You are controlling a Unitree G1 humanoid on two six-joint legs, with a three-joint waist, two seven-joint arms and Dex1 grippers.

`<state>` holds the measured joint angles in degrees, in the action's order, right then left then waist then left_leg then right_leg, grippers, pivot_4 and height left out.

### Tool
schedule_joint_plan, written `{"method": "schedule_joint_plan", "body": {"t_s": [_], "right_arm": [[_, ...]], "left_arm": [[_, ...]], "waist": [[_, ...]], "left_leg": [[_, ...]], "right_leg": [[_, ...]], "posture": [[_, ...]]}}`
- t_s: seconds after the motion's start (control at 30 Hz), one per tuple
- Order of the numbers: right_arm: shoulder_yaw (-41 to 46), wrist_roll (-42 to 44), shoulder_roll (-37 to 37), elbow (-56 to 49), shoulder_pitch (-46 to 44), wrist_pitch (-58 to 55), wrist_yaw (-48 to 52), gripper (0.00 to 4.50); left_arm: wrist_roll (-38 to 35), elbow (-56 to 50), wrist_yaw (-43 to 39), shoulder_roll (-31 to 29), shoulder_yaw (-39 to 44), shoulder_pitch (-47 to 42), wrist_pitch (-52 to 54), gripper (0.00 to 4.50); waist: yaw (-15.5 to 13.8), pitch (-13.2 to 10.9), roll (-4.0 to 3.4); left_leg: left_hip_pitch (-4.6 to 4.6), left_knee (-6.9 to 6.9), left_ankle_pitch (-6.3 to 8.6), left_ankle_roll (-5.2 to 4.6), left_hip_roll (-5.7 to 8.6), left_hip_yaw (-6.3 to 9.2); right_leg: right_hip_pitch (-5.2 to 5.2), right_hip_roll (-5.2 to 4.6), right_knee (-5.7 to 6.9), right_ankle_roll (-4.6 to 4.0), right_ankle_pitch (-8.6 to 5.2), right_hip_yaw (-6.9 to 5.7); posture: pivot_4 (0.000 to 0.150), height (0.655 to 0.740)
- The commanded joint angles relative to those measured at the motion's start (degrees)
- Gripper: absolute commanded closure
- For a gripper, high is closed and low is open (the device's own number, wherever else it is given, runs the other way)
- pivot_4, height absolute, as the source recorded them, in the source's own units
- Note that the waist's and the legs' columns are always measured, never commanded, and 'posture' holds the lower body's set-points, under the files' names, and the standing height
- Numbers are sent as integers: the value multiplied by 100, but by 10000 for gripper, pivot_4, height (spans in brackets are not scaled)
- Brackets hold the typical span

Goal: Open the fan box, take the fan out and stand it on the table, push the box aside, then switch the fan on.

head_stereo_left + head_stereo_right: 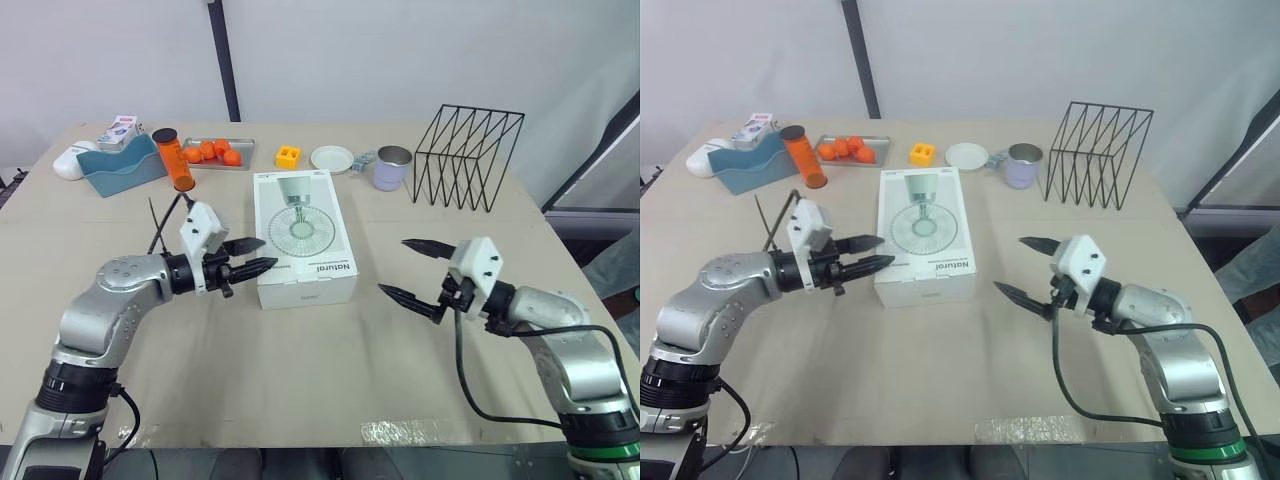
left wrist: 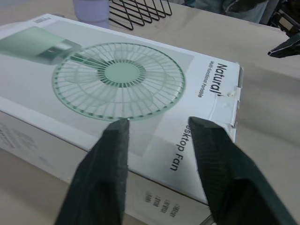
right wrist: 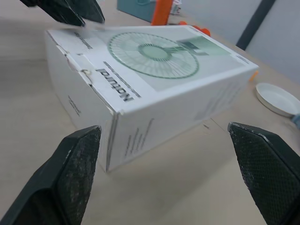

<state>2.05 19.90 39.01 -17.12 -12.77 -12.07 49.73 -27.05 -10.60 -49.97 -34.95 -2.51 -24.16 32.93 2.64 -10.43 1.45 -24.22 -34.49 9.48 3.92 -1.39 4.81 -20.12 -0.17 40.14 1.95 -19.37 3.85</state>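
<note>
The fan box (image 1: pixel 303 235) lies closed on the worktop (image 1: pixel 300 370) between the left pincer (image 1: pixel 268 252), slightly open at its edge, and the right pincer (image 1: pixel 393 267), wide open nearby, so I judge all 4 steps remain.

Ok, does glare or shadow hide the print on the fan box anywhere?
Left eye view: even light, no glare on the fan box. Left wrist view: lettering unshadowed beyond the left gripper. Right wrist view: box sides slightly shaded, top print unobscured.

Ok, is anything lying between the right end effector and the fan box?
Nothing: only bare table separates the right end effector from the fan box, as the left eye and right wrist views show.
</note>
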Motion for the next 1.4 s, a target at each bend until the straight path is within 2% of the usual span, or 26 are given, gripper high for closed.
{"method": "schedule_joint_plan", "body": {"t_s": [0.03,0.1,0.33,0.5,0.67,1.4], "right_arm": [[-148,-64,-13,-363,-247,-166,-90,0],[-293,-129,-61,-423,-374,-271,-148,0],[-781,-441,-291,-464,-713,-429,-276,0],[-1163,-791,-425,-342,-961,-387,-299,0],[-1408,-1025,-595,-196,-1202,-362,-334,0],[-1726,-1706,-1043,404,-1555,13,-359,0]], "left_arm": [[201,-40,19,-35,-154,-43,-14,38946],[254,-38,30,-2,-214,-9,20,44680],[426,-6,79,67,-382,32,58,44680],[79,-289,-77,63,-319,44,425,44680],[192,-350,-128,-50,-458,114,504,44680],[522,-15,80,15,-607,131,389,44680]], "waist": [[-3,0,0],[-4,0,0],[-6,3,-3],[-6,3,-3],[-4,3,-3],[-4,7,-5]], "left_leg": [[-1,0,0,0,0,0],[-1,1,0,-1,1,0],[3,-1,0,0,1,1],[3,0,0,0,1,1],[3,1,0,0,0,2],[15,0,0,0,-1,1]], "right_leg": [[0,0,0,0,0,0],[0,-1,-1,1,-1,-1],[3,-2,0,1,0,-2],[4,-2,0,1,-1,-1],[3,-1,-1,1,-1,-2],[11,-1,1,-1,1,-2]], "posture": [[1500,7400],[1500,7400],[1500,7400],[1500,7400],[1500,7400],[1500,7400]]}}
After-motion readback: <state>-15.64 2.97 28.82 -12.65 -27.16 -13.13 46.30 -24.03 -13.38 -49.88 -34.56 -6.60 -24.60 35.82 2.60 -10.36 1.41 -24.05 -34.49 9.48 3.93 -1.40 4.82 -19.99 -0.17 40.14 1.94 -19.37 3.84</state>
